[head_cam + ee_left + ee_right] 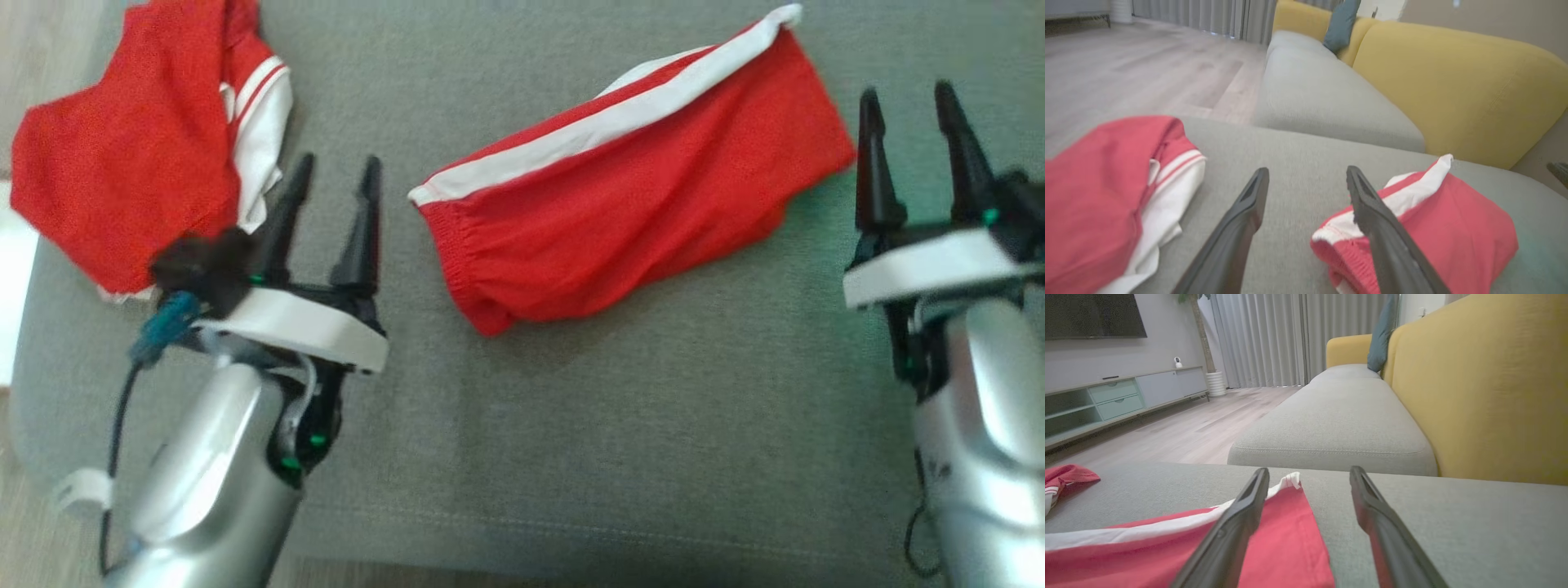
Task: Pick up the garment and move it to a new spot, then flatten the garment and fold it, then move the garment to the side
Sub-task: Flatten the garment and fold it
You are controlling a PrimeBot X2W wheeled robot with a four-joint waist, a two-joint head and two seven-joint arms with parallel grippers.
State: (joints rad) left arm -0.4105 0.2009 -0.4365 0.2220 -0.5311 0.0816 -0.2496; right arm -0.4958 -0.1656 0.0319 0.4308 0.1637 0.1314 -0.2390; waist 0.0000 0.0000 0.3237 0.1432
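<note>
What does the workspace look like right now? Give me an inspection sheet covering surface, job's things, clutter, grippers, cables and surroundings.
Surface: grey cushion, plain fabric.
Job's things: red shorts with a white stripe, folded, lying mid-cushion between the grippers.
Clutter: red and white top, crumpled at the far left edge.
Grippers: left gripper open, empty; right gripper open, empty.
Cables: black cable along the left forearm; second cable beside the right forearm.
Surroundings: yellow sofa back, teal pillow, curtains, wood floor.
</note>
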